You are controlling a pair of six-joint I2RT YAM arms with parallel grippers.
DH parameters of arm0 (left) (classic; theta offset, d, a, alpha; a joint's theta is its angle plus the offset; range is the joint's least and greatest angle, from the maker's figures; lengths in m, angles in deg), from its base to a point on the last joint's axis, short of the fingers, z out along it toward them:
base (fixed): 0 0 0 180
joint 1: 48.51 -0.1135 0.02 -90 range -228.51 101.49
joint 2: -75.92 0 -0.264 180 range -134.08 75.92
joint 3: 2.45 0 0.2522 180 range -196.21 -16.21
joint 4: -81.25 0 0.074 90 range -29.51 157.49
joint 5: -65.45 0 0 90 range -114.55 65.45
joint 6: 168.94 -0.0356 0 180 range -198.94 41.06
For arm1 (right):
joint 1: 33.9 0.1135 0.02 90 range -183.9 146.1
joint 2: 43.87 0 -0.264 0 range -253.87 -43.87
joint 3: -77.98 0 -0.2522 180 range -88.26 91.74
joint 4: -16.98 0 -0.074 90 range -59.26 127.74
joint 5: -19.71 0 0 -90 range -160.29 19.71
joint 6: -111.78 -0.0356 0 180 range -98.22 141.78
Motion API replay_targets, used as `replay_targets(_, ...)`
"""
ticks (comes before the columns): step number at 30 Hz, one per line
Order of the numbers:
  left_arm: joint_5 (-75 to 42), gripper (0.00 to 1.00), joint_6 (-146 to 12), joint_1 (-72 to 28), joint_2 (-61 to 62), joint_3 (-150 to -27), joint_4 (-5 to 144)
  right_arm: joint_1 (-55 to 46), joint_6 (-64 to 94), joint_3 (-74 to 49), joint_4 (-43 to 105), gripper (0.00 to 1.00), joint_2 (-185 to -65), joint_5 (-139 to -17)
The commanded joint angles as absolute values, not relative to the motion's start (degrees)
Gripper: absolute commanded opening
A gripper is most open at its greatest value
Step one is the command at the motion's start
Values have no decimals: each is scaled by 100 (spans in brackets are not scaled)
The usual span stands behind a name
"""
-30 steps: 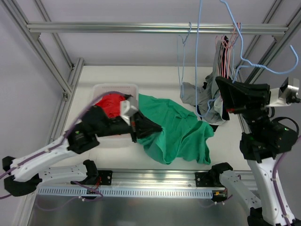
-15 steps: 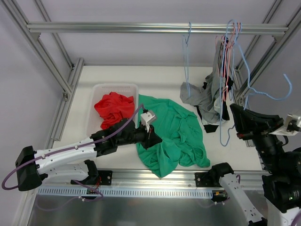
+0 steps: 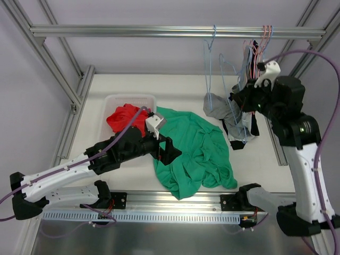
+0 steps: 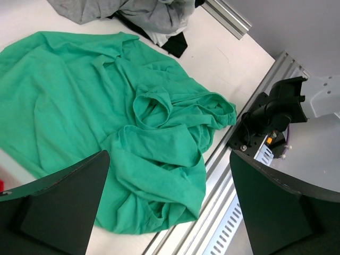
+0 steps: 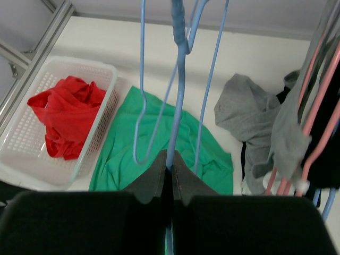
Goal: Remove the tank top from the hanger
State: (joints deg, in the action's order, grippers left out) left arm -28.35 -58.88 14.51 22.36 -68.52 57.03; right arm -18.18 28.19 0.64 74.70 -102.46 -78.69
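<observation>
The green tank top lies crumpled on the table, off any hanger, and also shows in the left wrist view and below the right wrist. My left gripper hovers over its near-left part, open with nothing between its fingers. My right gripper is raised at the back right, shut on a bare light-blue hanger whose wire rises from the closed jaws. From above, the hanger stands just below the rail.
A white basket holding a red garment sits left of the tank top. Grey and black clothes hang on blue and pink hangers from the top rail. Aluminium frame posts stand on both sides.
My left gripper has opened and let go of the green top, which now rests on the table. The right arm has swung the blue hanger down and back toward the rail.
</observation>
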Motion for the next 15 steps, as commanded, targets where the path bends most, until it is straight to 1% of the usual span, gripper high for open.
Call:
replay_targets(1, -3071, 99, -6030, 1486, 2529, -6956, 5220, -1834, 3074, 1154, 7284, 0, -10898, -7767)
replay_targets(2, -2975, 99, -6030, 1486, 2616, -6912, 5211, -1835, 3074, 1323, 7293, 0, -11274, -7793)
replay_targets(5, -2825, 99, -6039, 1486, 2696, -6763, 5150, -1835, 3074, 1964, 7293, 0, -11925, -7873)
replay_targets(12, -2789, 99, -5916, 1486, 2723, -6595, 5062, -1835, 3206, 3142, 7336, 0, -13182, -7970)
replay_targets(15, -2746, 99, -5864, 1495, 2688, -6543, 5070, -1843, 3224, 3424, 7337, 0, -13596, -7969)
